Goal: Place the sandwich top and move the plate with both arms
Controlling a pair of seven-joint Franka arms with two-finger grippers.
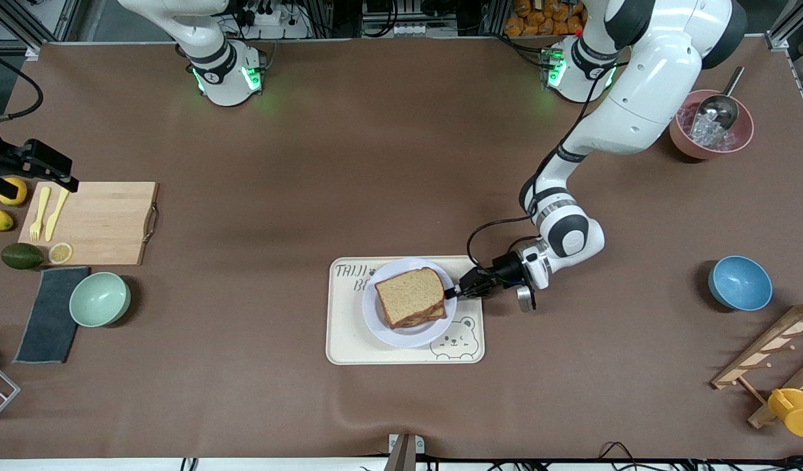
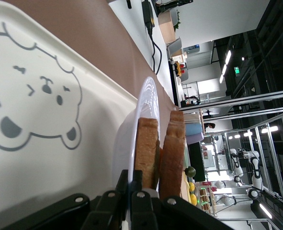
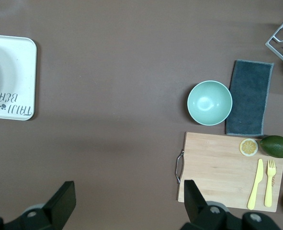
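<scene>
With the sandwich top (image 1: 409, 290) seated on the stack, the left gripper (image 1: 455, 292) is clamped on the plate (image 1: 380, 320) rim directly ahead of it, apparently to move the plate off the tray (image 1: 349, 347), while the right gripper (image 3: 127, 201), jaws apart, waits high over bare table.

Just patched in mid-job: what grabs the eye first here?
The sandwich top sits on the stacked sandwich, on the plate on the bear-printed tray. The left gripper is shut on the plate's rim. The right gripper hangs open over bare table beside the wooden cutting board.
</scene>
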